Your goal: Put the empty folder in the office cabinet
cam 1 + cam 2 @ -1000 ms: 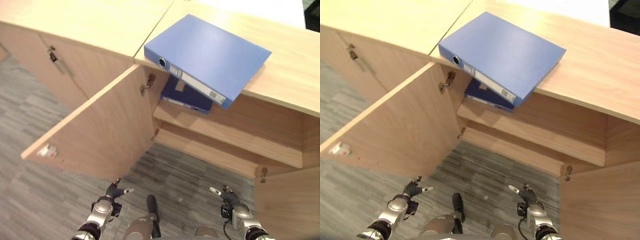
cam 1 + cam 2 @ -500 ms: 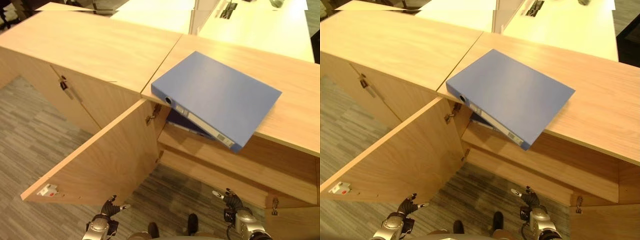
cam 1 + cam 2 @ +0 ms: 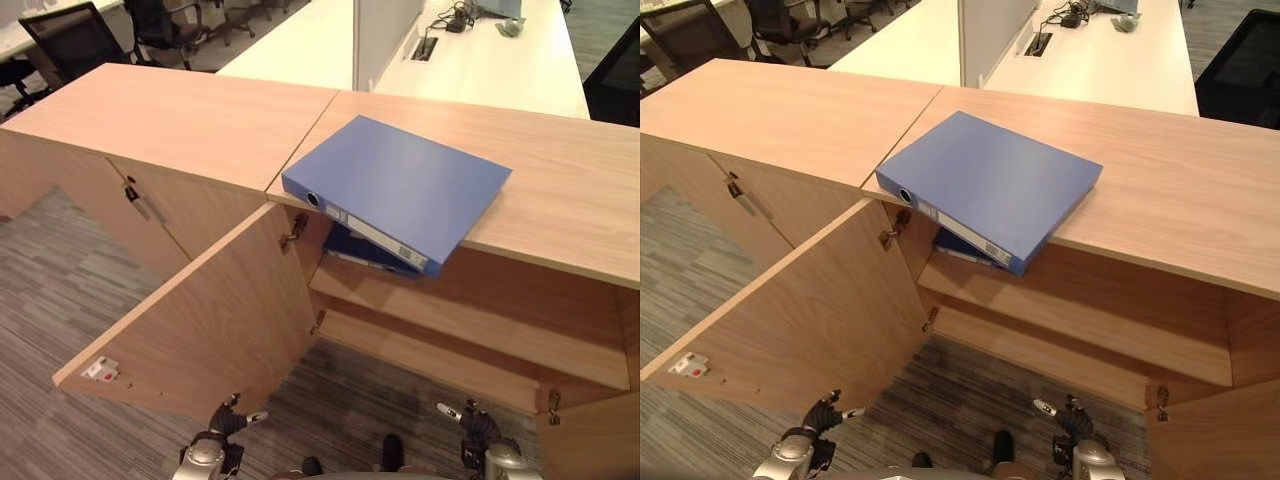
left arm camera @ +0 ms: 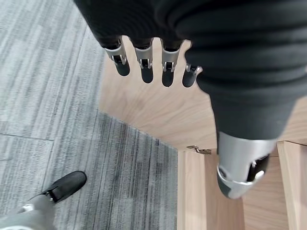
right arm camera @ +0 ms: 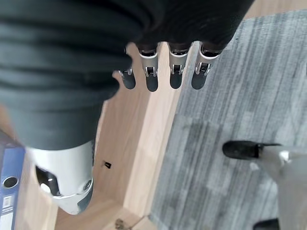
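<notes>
Blue folder lying flat on the wooden top of the office cabinet, spine with round finger hole and label facing the robot, near corner jutting past the front edge above the open compartment; touched by neither hand. Second, darker blue folder lying on the upper shelf inside the compartment, just under the overhang, partly hidden by the folder above. Left cabinet door swung wide toward the robot, hinge at its top inner corner, small white catch near its free upper corner; edge of the right door at the lower right, hinge beside it. Neighbouring cabinet on the left with doors closed, metal handle on its front. Left hand low over the grey striped carpet near the open door, empty, fingers straight and slightly spread, thumb apart. Right hand low before the open compartment, likewise empty, fingers extended side by side, thumb held apart. White desks beyond the cabinet with a cable port; black office chair at the far left.
</notes>
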